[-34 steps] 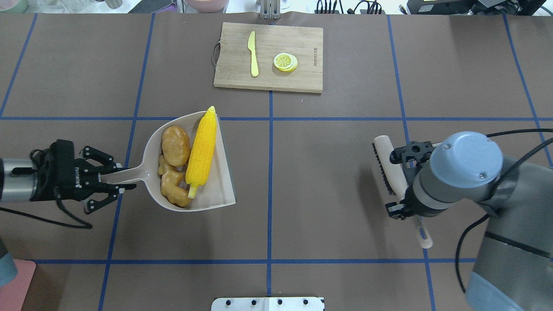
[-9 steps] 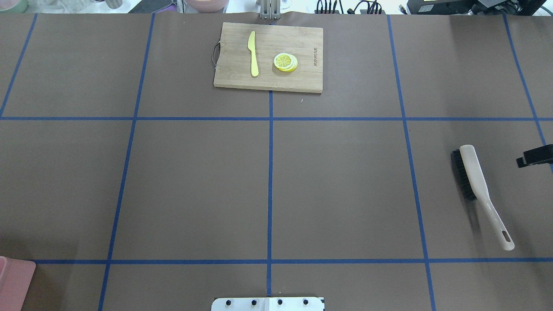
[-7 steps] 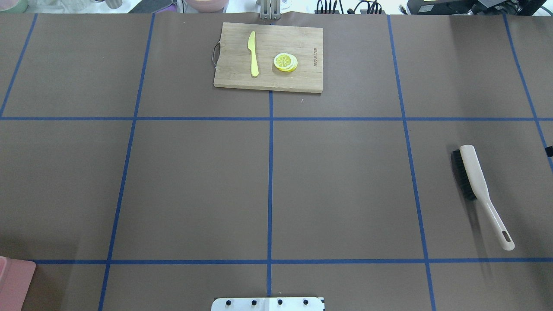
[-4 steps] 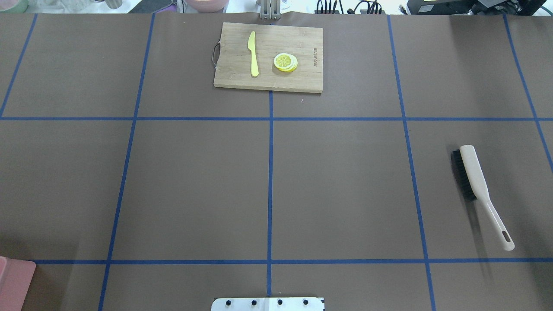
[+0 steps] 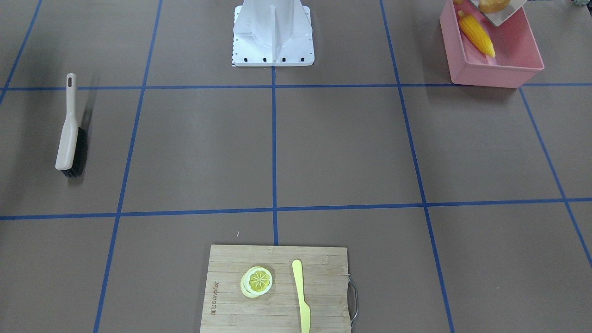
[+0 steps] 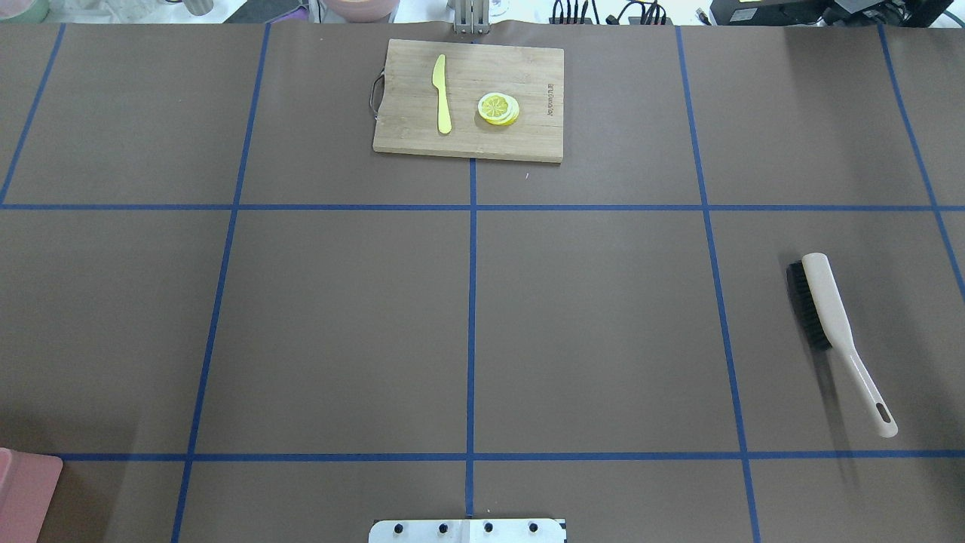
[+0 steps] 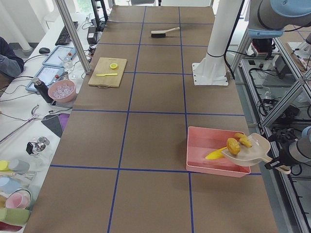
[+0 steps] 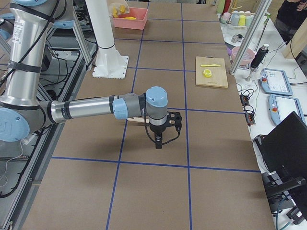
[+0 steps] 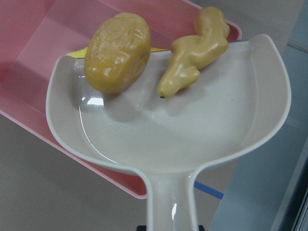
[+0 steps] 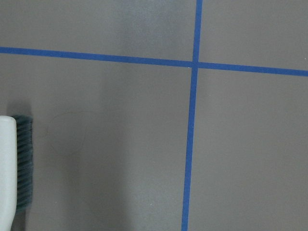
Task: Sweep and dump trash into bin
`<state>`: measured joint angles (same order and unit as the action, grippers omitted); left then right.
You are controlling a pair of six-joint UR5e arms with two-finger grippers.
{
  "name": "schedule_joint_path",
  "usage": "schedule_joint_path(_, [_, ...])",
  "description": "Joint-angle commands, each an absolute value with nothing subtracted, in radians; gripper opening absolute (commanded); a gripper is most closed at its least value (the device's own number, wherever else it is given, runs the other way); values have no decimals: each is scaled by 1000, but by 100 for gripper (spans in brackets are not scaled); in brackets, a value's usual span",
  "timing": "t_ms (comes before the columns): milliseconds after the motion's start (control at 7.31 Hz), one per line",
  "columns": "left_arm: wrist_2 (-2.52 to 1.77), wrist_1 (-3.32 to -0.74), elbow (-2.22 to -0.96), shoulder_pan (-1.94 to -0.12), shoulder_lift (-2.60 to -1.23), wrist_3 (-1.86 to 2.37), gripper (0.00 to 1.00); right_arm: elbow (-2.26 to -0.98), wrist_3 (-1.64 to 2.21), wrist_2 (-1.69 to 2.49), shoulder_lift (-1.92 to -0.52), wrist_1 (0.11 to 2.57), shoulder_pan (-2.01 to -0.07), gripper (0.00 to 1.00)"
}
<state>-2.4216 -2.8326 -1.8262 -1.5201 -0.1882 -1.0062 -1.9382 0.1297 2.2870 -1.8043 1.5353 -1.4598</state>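
The beige dustpan [image 9: 192,125] hangs tilted over the pink bin [image 5: 495,74], its handle running back to my left gripper [image 7: 276,163], which is shut on it. The brown potato [image 9: 118,53] and the tan ginger [image 9: 195,53] lie at the pan's lip. The yellow corn [image 5: 476,33] lies inside the bin [image 7: 204,167]. My right gripper [image 8: 165,134] hovers over the table beside the brush [image 6: 829,324]; I cannot tell whether it is open or shut. Neither gripper shows in the overhead view.
A wooden cutting board [image 6: 469,143] at the table's far middle carries a yellow knife [image 6: 442,94] and lemon slices [image 6: 498,108]. The white robot base [image 5: 273,32] stands at the near middle. A seated person [image 7: 7,56] and a cluttered bench flank the far side.
The left gripper has carried the loaded dustpan out of the overhead view. The right gripper has let go of the brush, which now lies further right, and left the view at the right edge.
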Motion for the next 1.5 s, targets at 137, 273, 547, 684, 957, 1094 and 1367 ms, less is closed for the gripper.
schedule_joint_path(137, [-2317, -2800, -1838, -1508, -149, -1055, 0, -1882, 72, 2310, -1813, 1528, -1482, 100])
schedule_joint_path(273, [-2297, -2774, -1854, -1503, -132, -1095, 0, -1867, 69, 2310, -1809, 1528, -1494, 100])
schedule_joint_path(547, [-2296, -2711, -1917, -1509, -106, -1089, 0, -1806, 127, 2281, -1746, 1526, -1496, 100])
schedule_joint_path(684, [-2298, -2708, -1933, -1520, -100, -1082, 0, -1813, 129, 2290, -1743, 1528, -1496, 100])
schedule_joint_path(957, [-2260, -2707, -1954, -1549, -98, -1068, 0, -1802, 135, 2289, -1735, 1526, -1494, 100])
schedule_joint_path(1094, [-2237, -2709, -1966, -1565, -98, -1068, 0, -1807, 137, 2289, -1724, 1526, -1494, 100])
schedule_joint_path(1367, [-2177, -2711, -1997, -1585, -100, -1043, 0, -1815, 141, 2290, -1717, 1526, -1496, 100])
